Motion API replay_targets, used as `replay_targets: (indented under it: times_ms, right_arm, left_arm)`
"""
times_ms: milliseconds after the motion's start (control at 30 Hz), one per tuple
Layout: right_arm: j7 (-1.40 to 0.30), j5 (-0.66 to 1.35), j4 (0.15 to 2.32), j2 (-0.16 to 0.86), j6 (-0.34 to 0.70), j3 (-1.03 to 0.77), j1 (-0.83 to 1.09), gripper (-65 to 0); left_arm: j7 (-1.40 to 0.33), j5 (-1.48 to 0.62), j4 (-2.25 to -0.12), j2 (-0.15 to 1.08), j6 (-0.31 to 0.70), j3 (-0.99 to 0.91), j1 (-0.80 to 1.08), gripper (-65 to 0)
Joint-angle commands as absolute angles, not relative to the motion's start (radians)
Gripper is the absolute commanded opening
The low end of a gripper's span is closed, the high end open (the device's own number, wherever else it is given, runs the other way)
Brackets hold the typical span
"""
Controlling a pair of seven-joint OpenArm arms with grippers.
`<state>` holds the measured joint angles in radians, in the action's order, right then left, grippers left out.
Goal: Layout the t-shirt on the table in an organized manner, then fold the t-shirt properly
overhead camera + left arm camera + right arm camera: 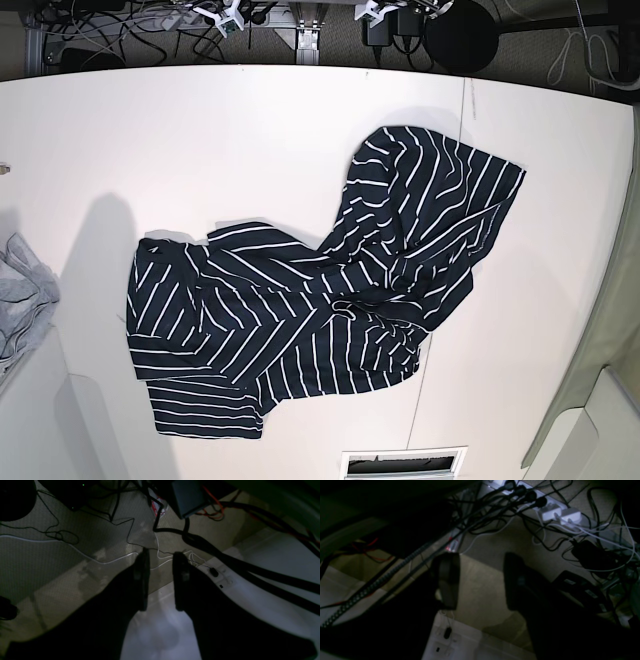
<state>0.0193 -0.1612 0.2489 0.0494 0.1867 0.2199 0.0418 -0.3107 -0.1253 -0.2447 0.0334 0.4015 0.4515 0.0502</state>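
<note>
The t-shirt point(310, 310) lies crumpled mid-surface point(200, 140), a sleeve flung toward the seam; neither spreading nor folding appears done. Left hand point(161, 577) and right hand point(481, 580) both gape apart, gripping nothing, over the floor.

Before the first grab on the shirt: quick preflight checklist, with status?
1. t-shirt fully on the table: ok, no part hangs over an edge.
2. Shirt laid flat: not ok, it is crumpled and folded over itself, upper right part bunched.
3. left gripper empty: ok, jaws apart, only floor and table edge between them.
4. right gripper empty: ok, jaws apart, nothing held.
5. Arms over the shirt: not ok, both just show at the top edge of the base view; both wrist cameras see floor and cables past the table edge.
6. grey cloth at the table's left edge clear of the shirt: ok, apart.
</note>
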Motion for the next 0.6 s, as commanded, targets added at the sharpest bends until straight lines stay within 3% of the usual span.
replay_targets:
  times_ms: [0, 300, 567]
  right_arm:
    - [0.027, -0.157, 0.253, 0.050, 0.187, 0.218, 0.047, -36.4]
    - [0.027, -0.157, 0.276, 0.056, 0.187, 0.218, 0.072, -36.4]
    - [0.026, -0.157, 0.480, 0.091, 0.190, 0.218, 0.217, -36.4]
  left_arm:
    - [-0.318, -0.130, -0.253, 0.031, 0.416, 0.451, 0.053, -48.7]
    - [-0.331, -0.130, -0.292, 0.031, 0.416, 0.451, 0.079, -48.6]
    - [-0.389, -0.130, -0.463, 0.042, 0.411, 0.450, 0.191, -48.4]
